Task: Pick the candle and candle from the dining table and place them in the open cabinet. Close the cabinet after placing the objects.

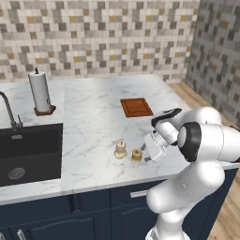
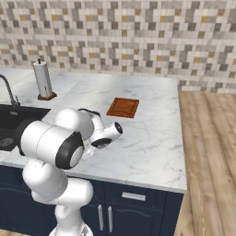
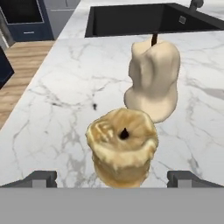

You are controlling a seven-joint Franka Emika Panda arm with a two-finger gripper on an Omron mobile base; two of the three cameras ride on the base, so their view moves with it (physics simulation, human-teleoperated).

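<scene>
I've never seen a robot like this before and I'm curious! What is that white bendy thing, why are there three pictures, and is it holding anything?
The white bendy thing is a robot arm. At its end is a gripper, a hand with two small fingers. Two pictures come from cameras riding behind the arm, one on each side. The third comes from a camera on the hand itself, looking along the fingers.

On the marble dining table stand a golden candle and a pale cream candle, close together. There is also a paper-towel roll, a wooden board and a black sink.

The gripper holds nothing yet. Its fingers are wide open, with the golden candle right in front of them.
</scene>
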